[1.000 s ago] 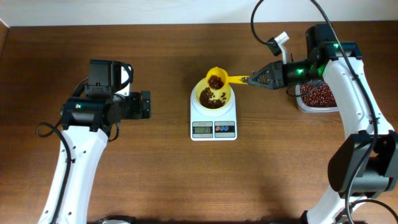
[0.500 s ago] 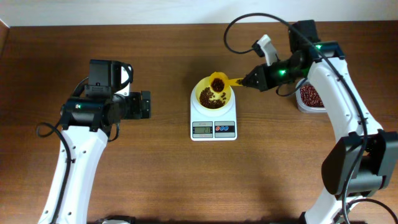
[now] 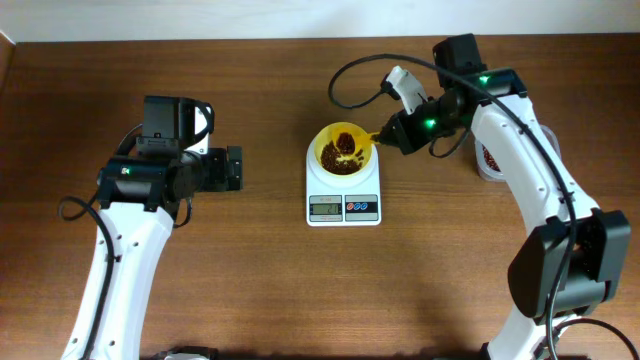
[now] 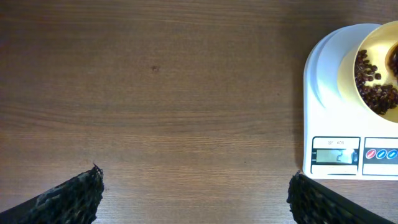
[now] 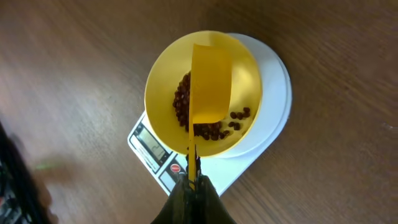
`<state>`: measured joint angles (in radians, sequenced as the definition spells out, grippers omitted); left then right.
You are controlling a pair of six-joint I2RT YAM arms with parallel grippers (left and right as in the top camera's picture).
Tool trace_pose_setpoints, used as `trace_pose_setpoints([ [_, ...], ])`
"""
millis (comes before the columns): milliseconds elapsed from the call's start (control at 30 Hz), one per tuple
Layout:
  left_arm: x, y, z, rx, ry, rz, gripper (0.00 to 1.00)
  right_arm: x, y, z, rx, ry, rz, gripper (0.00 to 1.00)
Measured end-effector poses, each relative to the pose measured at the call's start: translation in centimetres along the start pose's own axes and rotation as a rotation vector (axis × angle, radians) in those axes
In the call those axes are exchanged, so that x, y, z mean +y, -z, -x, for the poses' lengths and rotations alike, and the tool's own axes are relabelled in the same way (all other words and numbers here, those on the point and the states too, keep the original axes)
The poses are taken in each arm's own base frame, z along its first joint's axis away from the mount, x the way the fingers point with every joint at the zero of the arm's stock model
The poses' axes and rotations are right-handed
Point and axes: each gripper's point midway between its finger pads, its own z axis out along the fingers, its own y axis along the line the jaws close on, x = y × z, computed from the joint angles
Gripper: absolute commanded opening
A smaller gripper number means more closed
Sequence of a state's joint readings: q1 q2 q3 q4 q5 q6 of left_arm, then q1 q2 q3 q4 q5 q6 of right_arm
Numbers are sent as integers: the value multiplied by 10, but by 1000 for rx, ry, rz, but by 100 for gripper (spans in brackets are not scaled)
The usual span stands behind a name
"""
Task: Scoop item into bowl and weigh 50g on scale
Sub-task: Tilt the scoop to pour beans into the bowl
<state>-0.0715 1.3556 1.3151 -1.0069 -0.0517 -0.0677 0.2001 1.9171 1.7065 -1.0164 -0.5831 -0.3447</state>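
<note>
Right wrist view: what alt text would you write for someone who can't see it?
The right gripper holds a yellow scoop over a pale-yellow bowl of red-brown beans, which sits on a white scale on a wooden table.

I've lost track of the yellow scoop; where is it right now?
Overhead, the scoop is right of table centre, tipped over the bowl on the scale, handle shut in the right pincer.

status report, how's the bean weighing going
Left tool open, empty. Right tool shut on yellow long-handled plastic scoop, tipped over small round pale-yellow plastic bowl. Small dark red-brown beans in bowl, on small white kitchen scale. Nothing blocking.
</note>
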Motion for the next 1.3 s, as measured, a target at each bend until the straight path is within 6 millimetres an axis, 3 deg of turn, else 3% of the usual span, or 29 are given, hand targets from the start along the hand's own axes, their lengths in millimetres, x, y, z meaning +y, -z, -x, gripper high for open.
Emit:
trace_pose_setpoints([
  [100,0,0,0,0,0,0,99,-2,5,7,-13,20,-23,4],
  [667,0,0,0,0,0,0,99,-1,-3,5,27,57,-90,4],
  [833,0,0,0,0,0,0,99,11,-8,6,43,102,-103,4],
  [1300,0,0,0,0,0,0,99,13,-5,3,69,127,-140,4],
])
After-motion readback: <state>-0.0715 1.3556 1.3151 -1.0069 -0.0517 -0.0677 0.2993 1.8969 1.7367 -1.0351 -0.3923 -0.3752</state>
